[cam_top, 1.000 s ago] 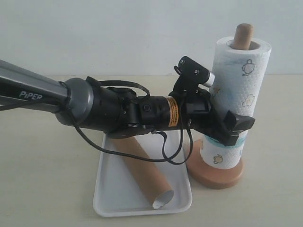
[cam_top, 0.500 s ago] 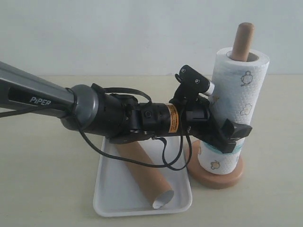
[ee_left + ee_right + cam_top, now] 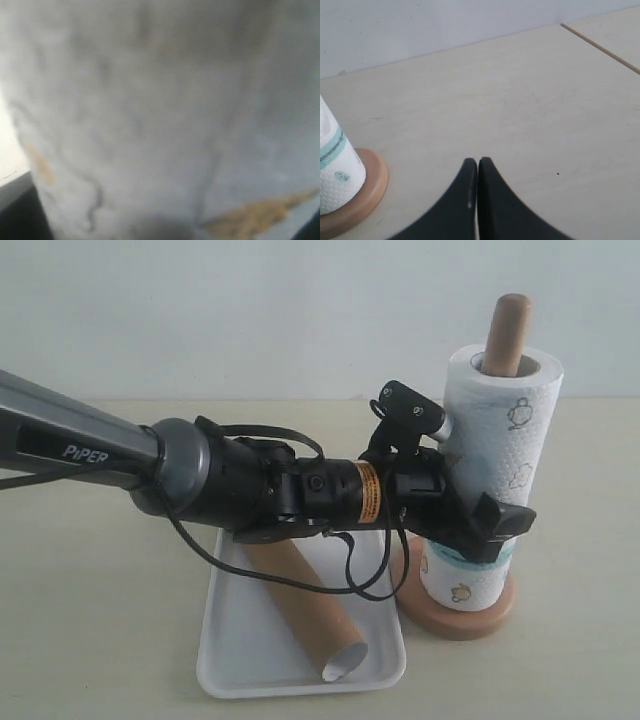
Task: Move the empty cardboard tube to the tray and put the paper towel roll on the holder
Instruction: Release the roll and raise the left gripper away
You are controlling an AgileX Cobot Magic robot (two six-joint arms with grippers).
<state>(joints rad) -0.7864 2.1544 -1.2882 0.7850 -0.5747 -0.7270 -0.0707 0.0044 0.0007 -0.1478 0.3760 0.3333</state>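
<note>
We see the left gripper open around the paper towel roll — threaded on the holder; right gripper pressed together; cardboard tube in tray.

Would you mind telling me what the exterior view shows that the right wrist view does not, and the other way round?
Only the exterior view: the tray with the empty cardboard tube lying in it, the left gripper open around the paper towel roll, and the pole top of the holder. Only the right wrist view: the right gripper, shut, above the table. Both: the roll's lower end and the holder's base.
</note>
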